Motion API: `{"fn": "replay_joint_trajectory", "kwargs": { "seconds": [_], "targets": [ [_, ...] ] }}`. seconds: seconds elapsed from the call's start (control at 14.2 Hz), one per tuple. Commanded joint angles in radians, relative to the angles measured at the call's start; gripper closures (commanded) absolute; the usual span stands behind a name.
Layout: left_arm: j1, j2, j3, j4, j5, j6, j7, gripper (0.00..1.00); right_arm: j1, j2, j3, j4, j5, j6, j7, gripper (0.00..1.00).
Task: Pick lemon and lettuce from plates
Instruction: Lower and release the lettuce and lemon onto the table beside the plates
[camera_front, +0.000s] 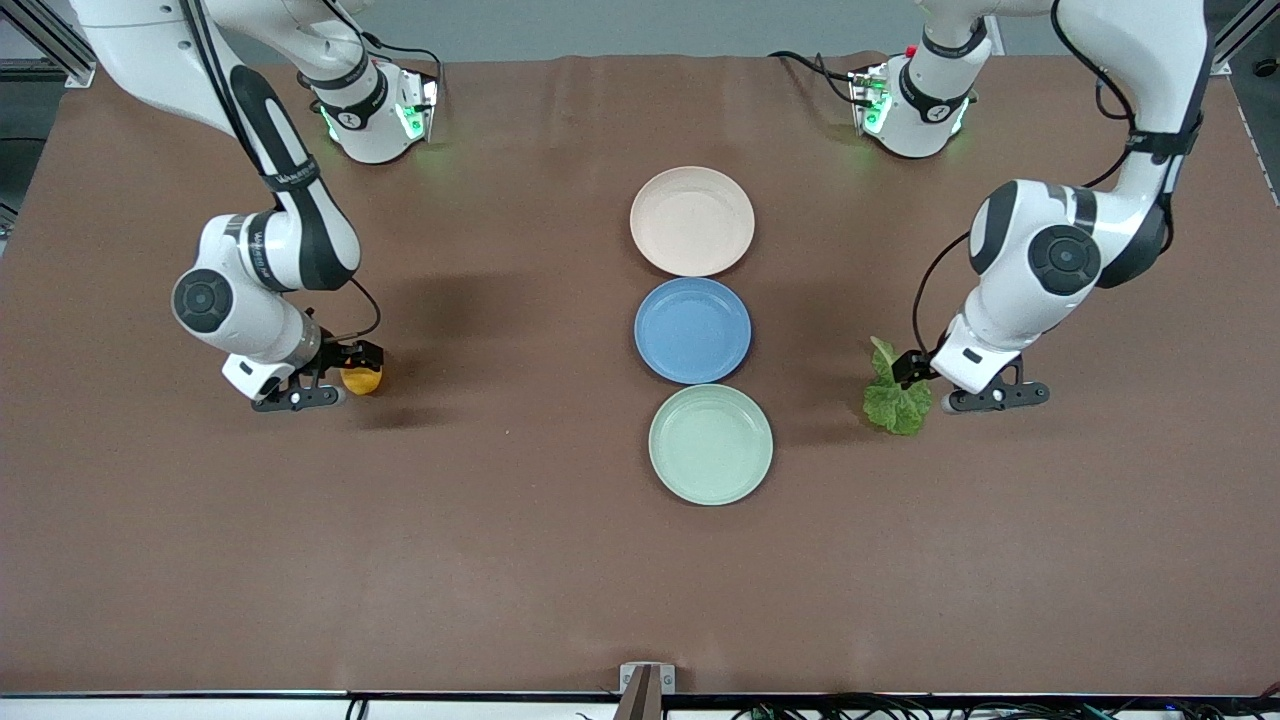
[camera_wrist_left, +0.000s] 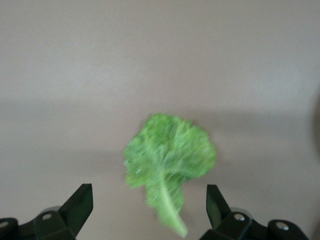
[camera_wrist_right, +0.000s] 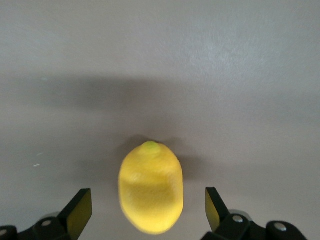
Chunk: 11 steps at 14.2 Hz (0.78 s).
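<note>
The lemon (camera_front: 364, 381) (camera_wrist_right: 151, 187) lies on the brown table toward the right arm's end. My right gripper (camera_front: 352, 376) (camera_wrist_right: 149, 207) is above it and open, with both fingers clear of the fruit. The lettuce (camera_front: 897, 400) (camera_wrist_left: 170, 160) lies on the table toward the left arm's end. My left gripper (camera_front: 925, 388) (camera_wrist_left: 150, 205) is open well above its pale stem, which points between the fingers without touching them. The pale beige-pink plate (camera_front: 692, 221) and the mint green plate (camera_front: 710, 443) sit in the middle of the table, both bare.
A blue plate (camera_front: 692, 330) lies between the two task plates, forming a row down the table's middle. Both arm bases stand along the table edge farthest from the front camera.
</note>
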Motion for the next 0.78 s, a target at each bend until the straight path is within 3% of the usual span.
{"fn": "replay_joint_trajectory", "kwargs": {
  "seconds": [0.0, 0.14, 0.35, 0.71],
  "targets": [
    [0.034, -0.121, -0.006, 0.005, 0.001, -0.144, 0.111, 0.0, -0.026, -0.017, 0.003, 0.182, -0.025, -0.243, -0.002, 0.0],
    [0.035, -0.196, -0.004, 0.03, -0.002, -0.262, 0.129, 0.0, -0.049, -0.017, -0.015, 0.305, -0.061, -0.405, 0.0, 0.0],
    [0.034, -0.213, -0.003, 0.196, -0.045, -0.504, 0.13, 0.0, -0.109, -0.03, -0.015, 0.434, -0.061, -0.588, 0.006, 0.0],
    [0.034, -0.222, 0.005, 0.385, -0.084, -0.694, 0.138, 0.0, -0.152, -0.066, -0.015, 0.609, -0.059, -0.8, 0.007, 0.0]
  ]
}}
